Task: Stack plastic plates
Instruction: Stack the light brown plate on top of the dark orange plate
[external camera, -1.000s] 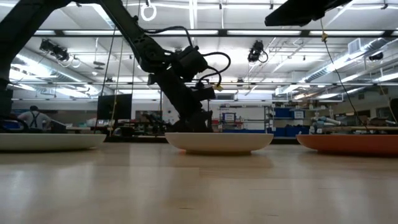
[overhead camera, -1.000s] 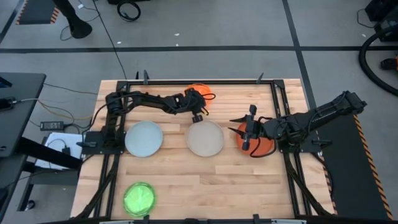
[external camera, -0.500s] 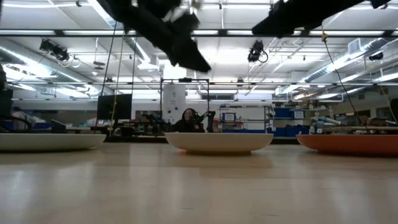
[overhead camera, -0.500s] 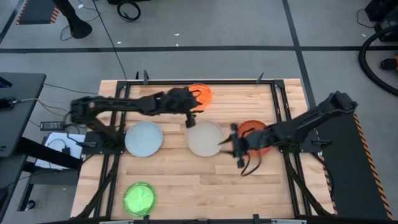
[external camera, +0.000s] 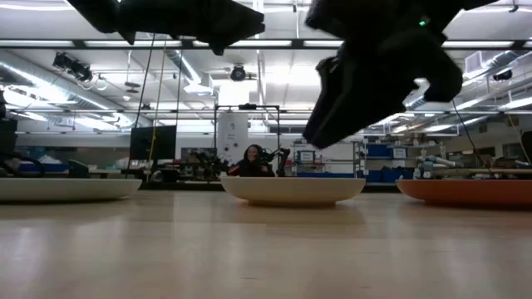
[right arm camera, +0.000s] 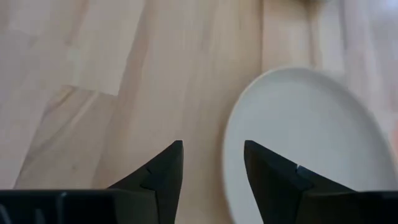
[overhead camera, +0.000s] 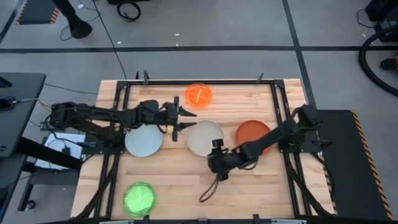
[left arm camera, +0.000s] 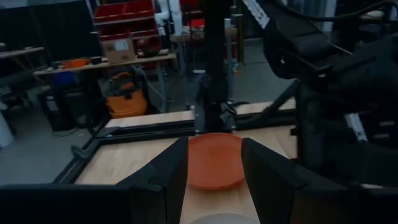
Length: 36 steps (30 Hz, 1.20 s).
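Observation:
Three large plates lie flat in a row across the table's middle: pale blue (overhead camera: 144, 139), off-white (overhead camera: 205, 138) and rust red-orange (overhead camera: 254, 134). Translucent neon orange plates (overhead camera: 199, 94) sit by the far edge and neon green ones (overhead camera: 139, 198) by the near edge. My left gripper (overhead camera: 180, 118) is open and hovers between the pale blue and off-white plates; its wrist view shows the rust plate (left arm camera: 214, 160) between its fingers, far off. My right gripper (overhead camera: 214, 163) is open above bare wood, just near of the off-white plate (right arm camera: 305, 143).
A dark metal frame (overhead camera: 280, 106) runs along the table's sides and far edge. In the low view both arms hang above the plates, the right one (external camera: 382, 66) big and close. A person (external camera: 249, 158) sits far behind the table. Bare wood lies between the plate row and the near edge.
My left gripper has drawn back from the neon orange plates toward the table's left and near side, and has risen. My right gripper has swung from above the rust plate toward the left and near edge, past the off-white plate. No plate has moved.

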{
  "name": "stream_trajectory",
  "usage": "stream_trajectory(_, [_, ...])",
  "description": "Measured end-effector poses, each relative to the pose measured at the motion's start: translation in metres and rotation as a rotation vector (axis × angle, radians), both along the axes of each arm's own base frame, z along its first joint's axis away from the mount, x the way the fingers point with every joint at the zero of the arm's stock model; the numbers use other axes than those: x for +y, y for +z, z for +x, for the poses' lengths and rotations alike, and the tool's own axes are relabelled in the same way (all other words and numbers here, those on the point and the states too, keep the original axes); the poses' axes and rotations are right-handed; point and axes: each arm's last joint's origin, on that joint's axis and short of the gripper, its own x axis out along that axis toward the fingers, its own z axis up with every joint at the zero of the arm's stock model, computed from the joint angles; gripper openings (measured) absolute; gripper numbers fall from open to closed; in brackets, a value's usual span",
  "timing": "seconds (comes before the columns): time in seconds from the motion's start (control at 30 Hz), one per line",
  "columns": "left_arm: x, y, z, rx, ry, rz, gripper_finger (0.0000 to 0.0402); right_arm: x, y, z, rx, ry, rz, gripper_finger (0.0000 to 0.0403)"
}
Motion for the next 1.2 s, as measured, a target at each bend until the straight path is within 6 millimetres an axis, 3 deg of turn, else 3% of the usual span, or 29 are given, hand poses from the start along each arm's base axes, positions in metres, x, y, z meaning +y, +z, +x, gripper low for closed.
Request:
stream_trajectory(0.2, [-0.003,-0.004,-0.001,0.049,-0.011,-0.002,0.0156,-0.011,-0.024,0.012,0.221,-0.073,-0.064,0.0164])
stream_trajectory(0.37, [-0.002,0.006,-0.011,0.05,0.001,-0.002,0.0156,-0.019,-0.041,0.016,0.309,-0.111,-0.07,0.0149])
stream_trajectory(0.57, [-0.003,0.013,-0.018,0.037,-0.001,0.009,0.0156,-0.022,-0.035,0.017,0.302,-0.118,-0.026,0.012])
stream_trajectory(0.67, [-0.003,0.007,-0.018,0.073,-0.002,0.016,0.0156,-0.021,-0.031,0.017,0.294,-0.073,-0.041,0.0105])
stream_trajectory(0.93, [-0.004,0.008,-0.018,0.062,-0.018,0.017,0.0156,-0.021,-0.04,0.02,0.324,-0.003,-0.056,0.0057])
stream_trajectory(1.1, [-0.004,0.007,-0.018,0.071,-0.018,0.016,0.0156,-0.021,-0.03,0.018,0.304,-0.001,-0.058,0.0013])
stream_trajectory(1.2, [-0.004,0.007,-0.018,0.071,-0.017,0.015,0.0156,-0.017,-0.014,0.011,0.302,-0.005,-0.043,0.0013])
